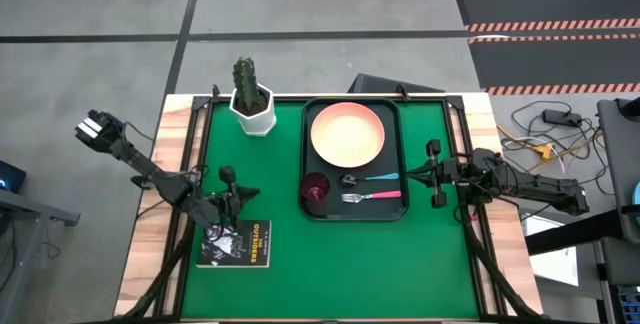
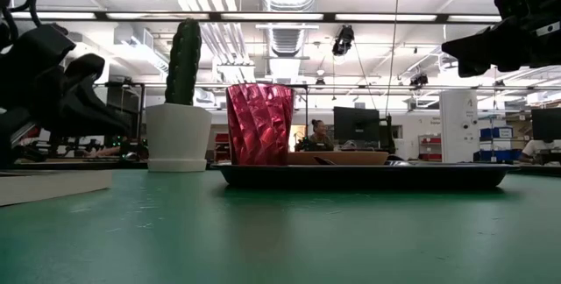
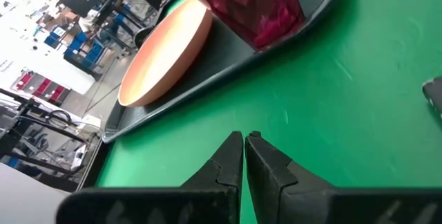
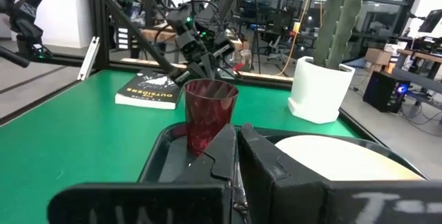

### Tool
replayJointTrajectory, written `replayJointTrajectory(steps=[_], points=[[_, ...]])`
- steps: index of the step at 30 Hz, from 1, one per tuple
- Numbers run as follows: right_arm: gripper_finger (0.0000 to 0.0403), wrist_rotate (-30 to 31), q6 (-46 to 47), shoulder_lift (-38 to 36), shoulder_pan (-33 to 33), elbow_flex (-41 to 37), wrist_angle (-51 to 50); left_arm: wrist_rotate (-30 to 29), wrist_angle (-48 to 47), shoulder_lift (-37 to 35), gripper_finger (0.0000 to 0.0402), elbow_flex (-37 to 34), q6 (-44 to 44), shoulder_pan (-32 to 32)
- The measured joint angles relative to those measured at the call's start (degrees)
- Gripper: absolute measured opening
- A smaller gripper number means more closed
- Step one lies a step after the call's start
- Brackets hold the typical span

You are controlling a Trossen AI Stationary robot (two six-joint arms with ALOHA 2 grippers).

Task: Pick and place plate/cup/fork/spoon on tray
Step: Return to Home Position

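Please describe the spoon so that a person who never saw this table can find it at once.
Find the dark rectangular tray on the green table's right half. The peach plate fills its far part; nearer lie two slim utensils. The spoon lies between the plate and the fork; its handle is light blue, the fork's pink-red.

Both arms are dark, almost black, built of slim jointed segments with thin black cables running along them. The left hand (image 3: pixel 244 141) and the right hand (image 4: pixel 235 135) each end in two matte black, wedge-shaped fingers with stepped, angular inner edges.
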Motion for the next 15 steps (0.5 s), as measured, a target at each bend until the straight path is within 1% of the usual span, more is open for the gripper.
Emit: replayJointTrajectory(steps=[8,15], points=[[0.0009,-0.1,0.0,0.0,0.0,0.0,-0.1,-0.2,0.5,2.3,0.0,0.0,-0.2,0.0],[0.0009,-0.1,0.0,0.0,0.0,0.0,-0.2,-0.2,0.5,2.0,0.0,0.1,-0.1,0.0]])
